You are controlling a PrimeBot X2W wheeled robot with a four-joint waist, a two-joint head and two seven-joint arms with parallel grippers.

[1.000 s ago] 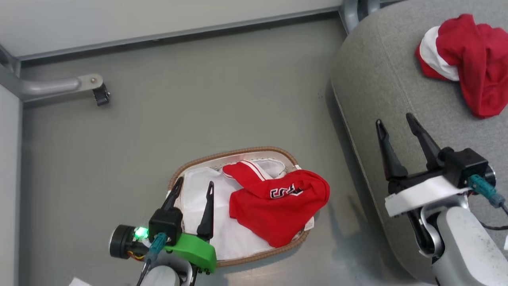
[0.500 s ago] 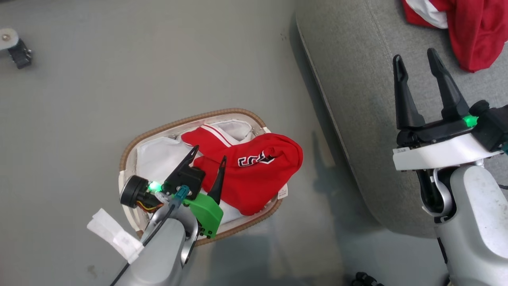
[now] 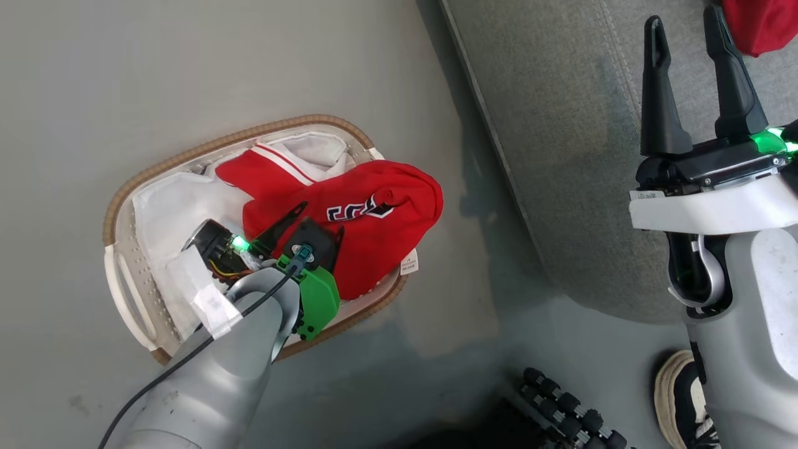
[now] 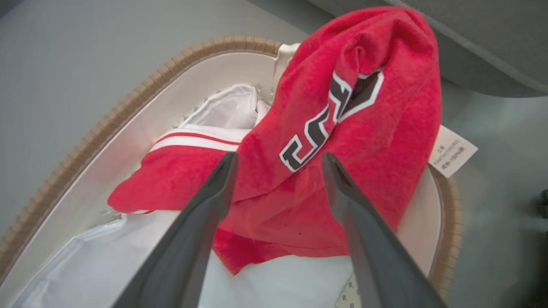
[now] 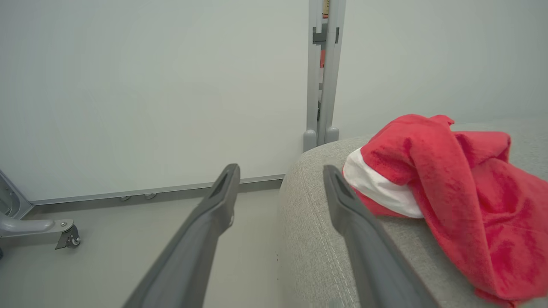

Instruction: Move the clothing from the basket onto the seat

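The red clothing [image 3: 374,212] with white stripes and lettering lies bunched in the right half of the basket [image 3: 187,146], draping over its rim. My left gripper [image 3: 321,218] is open and reaches down into the basket. In the left wrist view its fingertips stand either side of a fold of the clothing [image 4: 364,107], just below the lettering, inside the woven rim of the basket [image 4: 128,102]. Whether they touch the fabric I cannot tell. My right gripper [image 3: 682,17] hangs open and empty above the grey seat [image 3: 561,125].
Another red and white garment [image 5: 462,192] lies on the seat [image 5: 317,256]. A shoe [image 3: 676,393] and a black ribbed part [image 3: 561,405] sit on the floor at the lower right. A wall post [image 5: 321,72] and a caster leg [image 5: 64,233] stand beyond.
The head camera has tipped down and the whole picture shifted. My left gripper has moved from the basket's left side over onto the red clothing. Both grippers have stayed open.
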